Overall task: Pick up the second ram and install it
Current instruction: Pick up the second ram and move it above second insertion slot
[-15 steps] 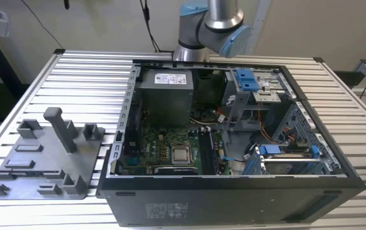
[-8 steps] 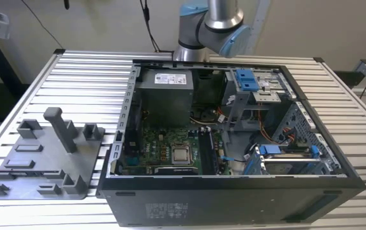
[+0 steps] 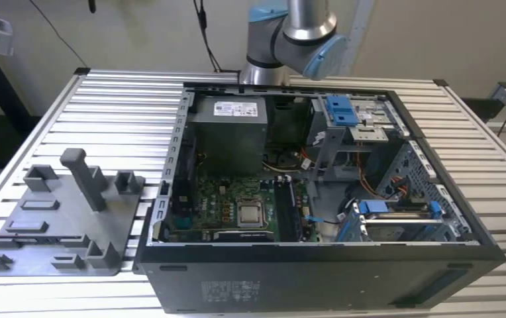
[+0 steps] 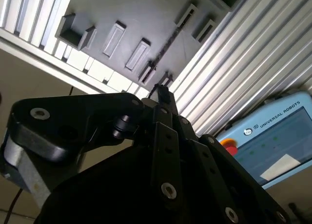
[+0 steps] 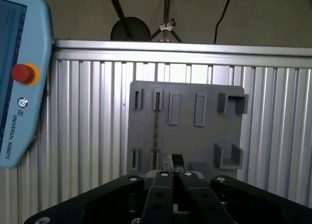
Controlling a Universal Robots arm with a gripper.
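We see a slatted metal table [image 3: 112, 112] bearing an open computer case [image 3: 324, 281] beside a grey plastic tray [image 3: 59, 228]

Robot arm [image 3: 299, 30] at 12 o'clock in exterior view. Silver tube [image 3: 310, 13] runs up out of picture. Grey joint [image 3: 302, 50] under tube, with blue cap [image 3: 328, 56] on its 3 o'clock side. Second joint [image 3: 266, 69] at about 8 o'clock from first one.

Black gripper [image 5: 173, 161] seen in both wrist views [image 4: 161, 93]. Two fingers [image 5: 162, 190] lean in toward each other. Tips look pressed together, though hard to be sure. Wide black gripper body sits behind fingers, with round screws on it.
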